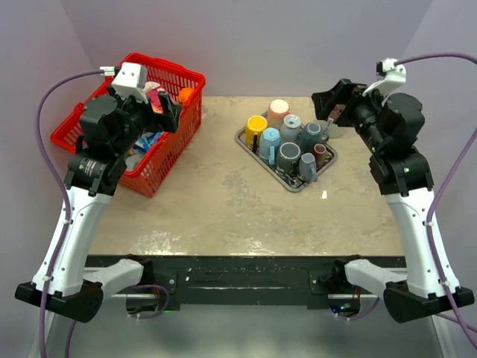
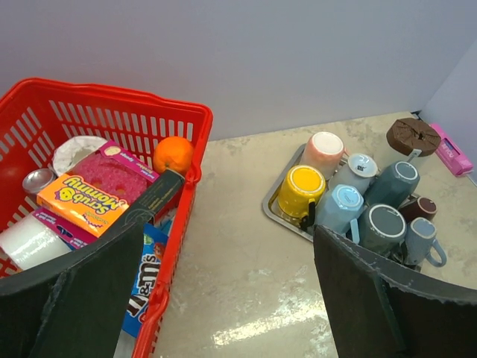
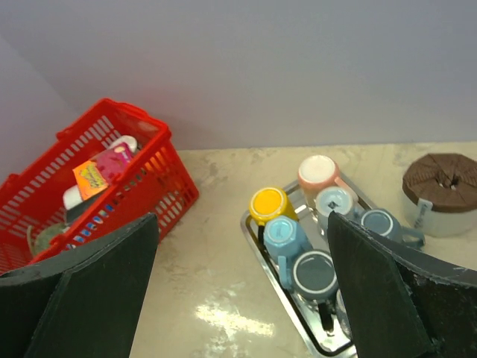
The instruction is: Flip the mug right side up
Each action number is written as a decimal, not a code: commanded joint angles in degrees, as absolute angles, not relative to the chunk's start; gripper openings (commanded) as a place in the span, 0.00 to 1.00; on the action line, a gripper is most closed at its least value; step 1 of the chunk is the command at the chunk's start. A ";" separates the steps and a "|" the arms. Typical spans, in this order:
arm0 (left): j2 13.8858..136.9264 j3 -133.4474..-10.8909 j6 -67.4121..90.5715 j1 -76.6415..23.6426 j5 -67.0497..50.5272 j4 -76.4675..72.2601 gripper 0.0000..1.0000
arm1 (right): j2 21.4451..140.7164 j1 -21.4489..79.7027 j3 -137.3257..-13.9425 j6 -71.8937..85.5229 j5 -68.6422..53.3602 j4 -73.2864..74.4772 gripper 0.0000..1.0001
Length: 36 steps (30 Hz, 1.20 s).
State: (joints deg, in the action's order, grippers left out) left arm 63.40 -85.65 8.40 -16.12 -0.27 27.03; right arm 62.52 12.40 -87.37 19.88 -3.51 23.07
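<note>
The right hand (image 3: 242, 231) and the left hand (image 2: 229, 239) are held wide open and empty over the far right and far left corners of the desk (image 1: 223, 201). The mugs (image 1: 289, 153) are packed bottom-up in a tray (image 1: 292, 188) near the far right corner. They are judged rigid, glazed, slippery and breakable, and best pinched across the wall.
</note>
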 commanded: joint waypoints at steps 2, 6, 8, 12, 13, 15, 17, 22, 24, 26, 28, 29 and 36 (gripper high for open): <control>63.89 -82.89 8.52 -15.82 -10.00 24.79 0.99 | 65.21 12.39 -85.96 16.27 -0.26 29.88 0.99; 65.47 -79.64 12.38 -15.82 -19.74 21.02 0.99 | 64.60 12.39 -80.44 14.07 -3.07 29.44 0.99; 65.83 -77.44 14.49 -15.91 -23.10 17.15 0.99 | 64.86 12.39 -79.02 13.36 -3.43 29.97 0.99; 67.32 -77.17 16.17 -19.23 -20.59 16.08 0.99 | 67.23 12.83 -73.15 14.06 -5.53 29.18 0.98; 67.67 -77.08 16.08 -20.03 -19.44 16.26 0.99 | 67.93 13.09 -72.17 14.41 -5.54 28.74 0.95; 67.94 -76.47 16.69 -22.05 -17.67 15.39 0.99 | 69.86 14.32 -69.80 15.11 -4.32 27.43 0.93; 68.11 -74.63 17.92 -22.93 -17.93 13.55 0.99 | 71.10 15.64 -68.30 15.47 -3.08 26.11 0.91; 68.12 -69.35 21.18 -23.38 -21.72 6.24 0.99 | 75.57 17.49 -64.17 16.61 2.20 24.79 0.86; 68.12 -68.65 21.70 -23.29 -19.44 6.06 0.99 | 76.46 18.37 -62.33 16.96 2.63 23.03 0.82; 68.03 -67.86 23.37 -23.29 -16.71 6.41 0.99 | 77.95 19.33 -61.09 17.49 2.90 20.32 0.80; 67.42 -66.54 23.56 -23.29 -14.42 5.72 0.99 | 79.10 20.04 -60.21 17.93 3.60 18.81 0.73; 67.06 -66.10 22.95 -23.29 -13.81 5.36 0.99 | 80.23 20.47 -60.21 18.28 5.08 18.03 0.72; 65.83 -64.34 26.19 -20.84 0.27 12.04 0.99 | 85.95 20.39 -60.82 18.81 8.35 14.68 0.63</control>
State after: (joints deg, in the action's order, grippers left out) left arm 67.57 -64.79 23.24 -23.27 -7.64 10.76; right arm 83.46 20.47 -59.90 18.00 4.71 19.64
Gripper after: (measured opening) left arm 0.992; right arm 0.653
